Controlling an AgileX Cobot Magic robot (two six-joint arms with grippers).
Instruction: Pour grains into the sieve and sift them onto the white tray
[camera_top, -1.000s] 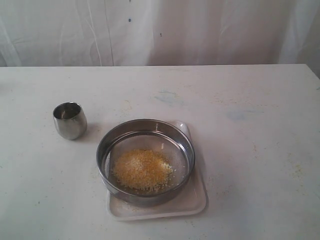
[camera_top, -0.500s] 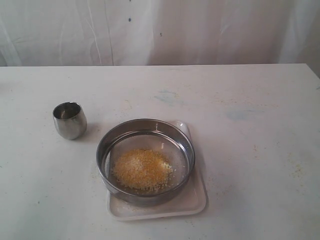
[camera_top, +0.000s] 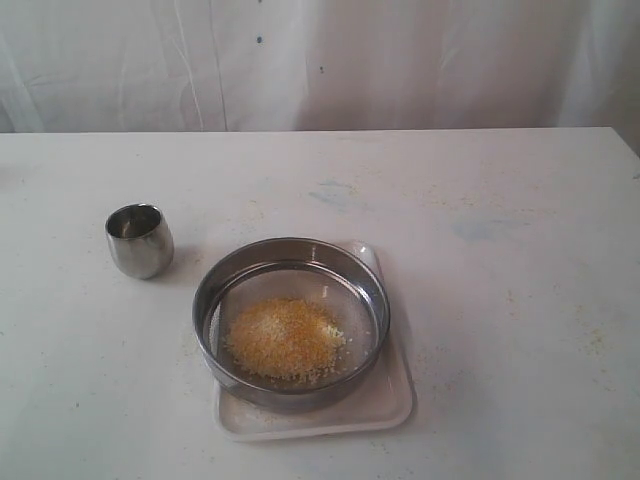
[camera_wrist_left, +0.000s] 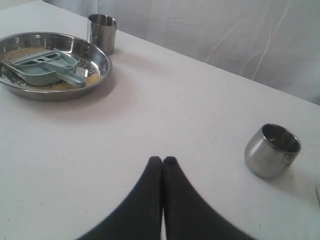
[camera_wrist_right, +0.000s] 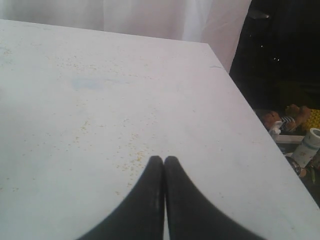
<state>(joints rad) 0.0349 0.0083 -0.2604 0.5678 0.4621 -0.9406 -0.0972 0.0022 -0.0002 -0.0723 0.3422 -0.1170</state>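
Since the grains (camera_top: 285, 338) already sit in the sieve (camera_top: 203, 310), the left pincer (camera_wrist_left: 163, 160) and right pincer (camera_wrist_right: 163, 159), both closed and empty, should grip its rim, shaking gently over the white tray (camera_top: 390, 400).

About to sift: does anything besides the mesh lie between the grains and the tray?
Nothing visible does. The grains lie in the sieve, which sits on the tray. The cup stands apart, to the sieve's left in the exterior view.

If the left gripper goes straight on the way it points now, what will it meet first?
Ahead of the left gripper, likely only bare table, though depth is unclear. The nearer steel cup and the steel pan lie off to either side.
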